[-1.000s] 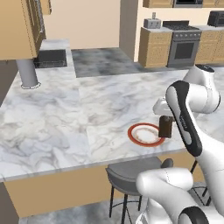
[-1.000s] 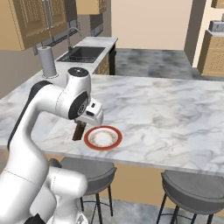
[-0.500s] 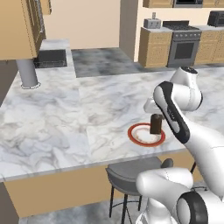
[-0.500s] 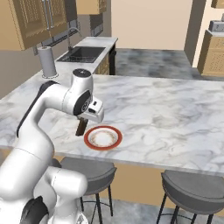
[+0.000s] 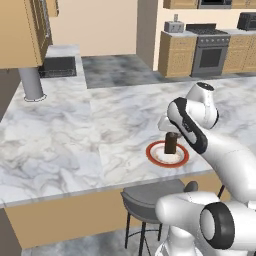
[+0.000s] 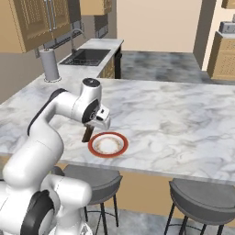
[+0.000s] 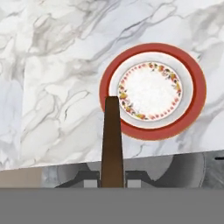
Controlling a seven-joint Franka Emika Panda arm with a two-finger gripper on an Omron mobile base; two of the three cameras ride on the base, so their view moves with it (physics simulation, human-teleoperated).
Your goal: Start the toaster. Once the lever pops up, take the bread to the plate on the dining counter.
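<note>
The hand (image 7: 112,177) grips the bread (image 7: 112,140) on edge between its closed fingers, above the table (image 7: 52,65); the plate (image 7: 192,113) lies just beyond the bread's far end, slightly right

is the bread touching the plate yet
Cannot tell. In the hand view the bread, held edge-on in the gripper, overlaps the plate rim, but no view plainly shows contact or gap.

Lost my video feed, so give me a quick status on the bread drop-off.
End effector shut on bread, slice on edge. Hanging over dining counter at the plate rim, not yet down. Nothing lies between slice and plate.
</note>
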